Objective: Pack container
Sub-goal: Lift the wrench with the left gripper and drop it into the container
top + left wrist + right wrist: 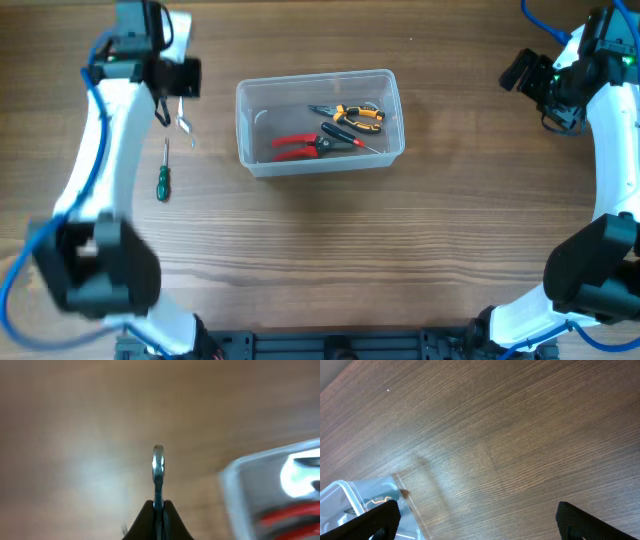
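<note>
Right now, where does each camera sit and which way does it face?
Overhead: fixed above the table, looking straight down on the container; both arms show.
Left wrist: on the left arm, looking along the left gripper, shut on a wrench, toward the table.
Right wrist: on the right arm, looking down at the table past the open right gripper.
Shared: all three show the container.

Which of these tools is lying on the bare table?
The green-handled screwdriver, beside the container. The red pliers and orange pliers lie inside it; the left gripper holds the silver wrench.

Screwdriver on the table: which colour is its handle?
Green; the screwdriver handle shows best overhead.
</note>
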Motion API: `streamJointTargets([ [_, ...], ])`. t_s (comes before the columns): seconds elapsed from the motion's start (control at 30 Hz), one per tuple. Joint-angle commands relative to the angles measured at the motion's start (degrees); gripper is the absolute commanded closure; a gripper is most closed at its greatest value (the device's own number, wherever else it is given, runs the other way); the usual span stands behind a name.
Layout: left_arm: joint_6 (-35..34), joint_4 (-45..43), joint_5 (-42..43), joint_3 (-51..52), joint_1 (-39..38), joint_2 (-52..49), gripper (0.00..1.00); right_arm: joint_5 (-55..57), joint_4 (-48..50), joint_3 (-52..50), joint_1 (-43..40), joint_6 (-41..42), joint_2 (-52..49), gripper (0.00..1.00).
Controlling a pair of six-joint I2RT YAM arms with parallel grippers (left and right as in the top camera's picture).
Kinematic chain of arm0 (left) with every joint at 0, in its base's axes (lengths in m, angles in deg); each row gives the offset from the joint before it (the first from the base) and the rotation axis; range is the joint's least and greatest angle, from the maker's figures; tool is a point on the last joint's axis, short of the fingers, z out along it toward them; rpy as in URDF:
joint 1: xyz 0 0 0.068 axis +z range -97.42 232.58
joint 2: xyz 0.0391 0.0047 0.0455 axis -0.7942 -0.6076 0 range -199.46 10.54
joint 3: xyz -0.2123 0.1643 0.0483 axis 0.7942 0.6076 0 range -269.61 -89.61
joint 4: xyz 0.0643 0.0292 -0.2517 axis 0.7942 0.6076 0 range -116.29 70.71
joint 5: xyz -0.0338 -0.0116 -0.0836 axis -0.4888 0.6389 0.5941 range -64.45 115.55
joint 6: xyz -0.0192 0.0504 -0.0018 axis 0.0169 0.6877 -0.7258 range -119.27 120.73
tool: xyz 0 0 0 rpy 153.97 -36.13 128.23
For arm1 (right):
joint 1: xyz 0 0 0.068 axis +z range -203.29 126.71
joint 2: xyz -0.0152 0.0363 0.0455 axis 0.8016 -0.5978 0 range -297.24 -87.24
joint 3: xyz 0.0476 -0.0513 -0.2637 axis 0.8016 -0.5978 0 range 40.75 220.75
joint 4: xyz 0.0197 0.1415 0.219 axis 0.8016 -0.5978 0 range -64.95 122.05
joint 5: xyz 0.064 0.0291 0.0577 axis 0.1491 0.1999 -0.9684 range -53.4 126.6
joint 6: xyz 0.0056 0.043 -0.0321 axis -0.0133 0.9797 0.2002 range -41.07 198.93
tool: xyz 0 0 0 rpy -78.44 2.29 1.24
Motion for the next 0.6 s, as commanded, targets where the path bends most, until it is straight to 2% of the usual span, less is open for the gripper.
streamJointTargets([
  [0.0,15.0,-2.5,2.1,-1.1,-7.9,7.0,0.96,-0.5,0.0,-0.2,0.2,1.0,-0.9,0.00],
  [0.1,26.4,-2.2,3.4,-1.0,-16.1,6.2,0.96,-0.5,0.5,-0.2,0.2,1.0,-0.9,0.00],
  [0.17,32.1,-1.4,3.6,-0.9,-20.5,2.2,0.96,-0.5,1.0,-0.2,0.2,1.0,-0.9,0.00],
  [0.27,39.6,1.6,6.8,-0.9,-23.1,-4.1,0.96,-0.5,1.7,-0.2,0.2,1.0,-0.9,0.00],
  [0.47,43.1,1.9,7.1,-0.9,-23.5,-14.8,0.92,-0.5,1.7,-0.2,0.2,1.0,-0.9,0.00],
  [0.5,41.3,0.1,6.4,-0.9,-23.5,-16.1,0.76,-0.5,1.7,-0.2,0.2,1.0,-0.9,0.00],
  [0.53,39.5,-0.5,6.4,-0.9,-23.5,-16.2,0.53,-0.5,1.7,-0.2,0.2,1.0,-0.9,0.00],
  [0.57,36.1,-0.7,5.5,-1.2,-23.5,-15.3,0.00,-0.5,1.7,-0.2,0.2,1.0,-0.9,0.00],
])
